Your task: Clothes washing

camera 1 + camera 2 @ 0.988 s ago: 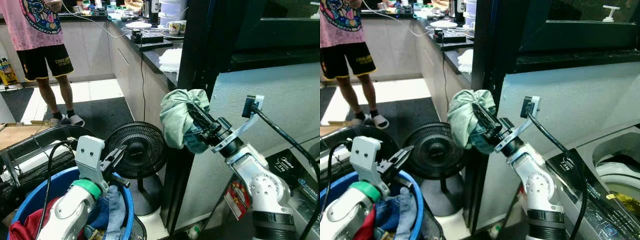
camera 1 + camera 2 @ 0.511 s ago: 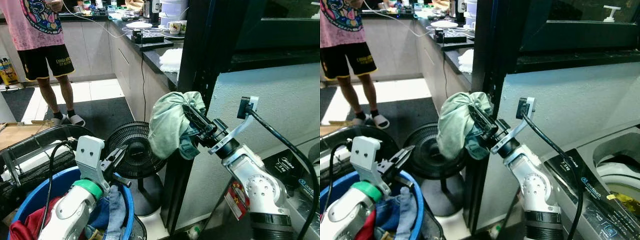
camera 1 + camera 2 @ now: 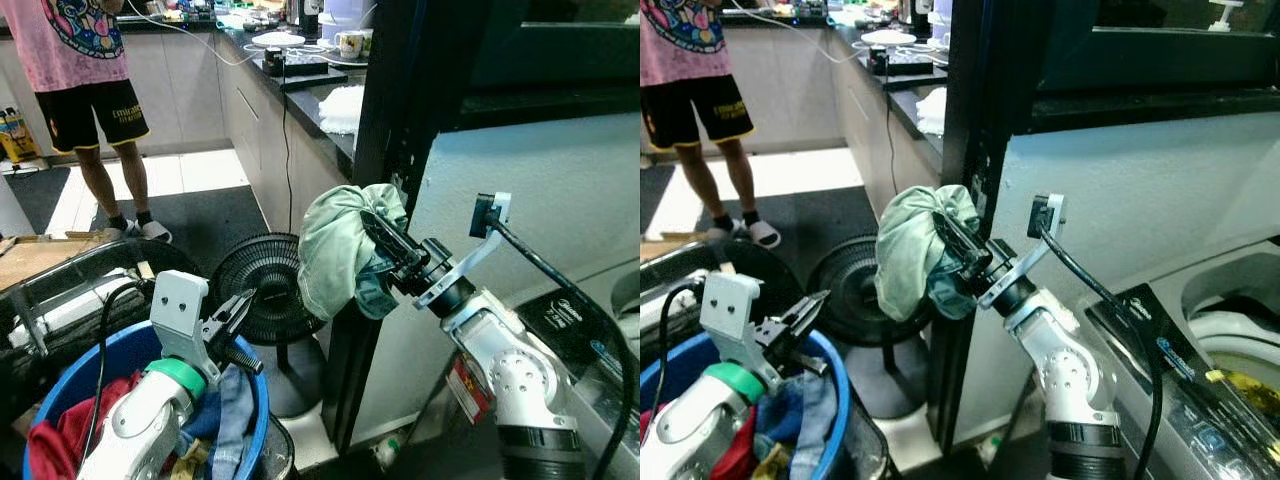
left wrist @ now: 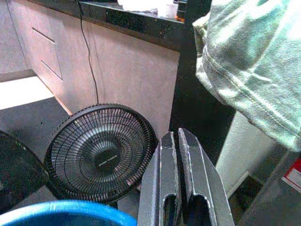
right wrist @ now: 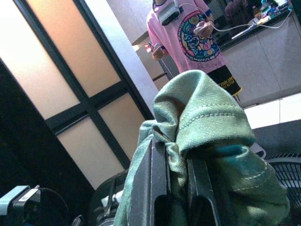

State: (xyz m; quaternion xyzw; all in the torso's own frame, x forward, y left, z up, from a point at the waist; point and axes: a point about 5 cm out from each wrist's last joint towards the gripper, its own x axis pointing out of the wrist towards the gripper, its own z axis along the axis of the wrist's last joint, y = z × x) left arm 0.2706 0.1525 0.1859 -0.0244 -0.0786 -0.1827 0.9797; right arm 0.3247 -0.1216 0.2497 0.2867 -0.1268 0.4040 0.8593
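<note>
Kitchen cabinets lined the upper left; at frame centre the right gripper [image 3: 385,245] pinched a green garment [image 3: 335,255] draped over its fingers, while the left gripper [image 3: 240,320], fingers together and empty, hovered over the blue basket [image 3: 60,385] at lower left.

Silver jointed right arm [image 3: 510,375], thick black cable [image 3: 560,285] looped alongside; left arm [image 3: 150,420] silver with green ring, white bracket; black two-fingered left claw [image 3: 238,322].

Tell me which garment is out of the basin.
The pale green garment, held up by the right gripper; the red and blue clothes lie in the blue basin.
</note>
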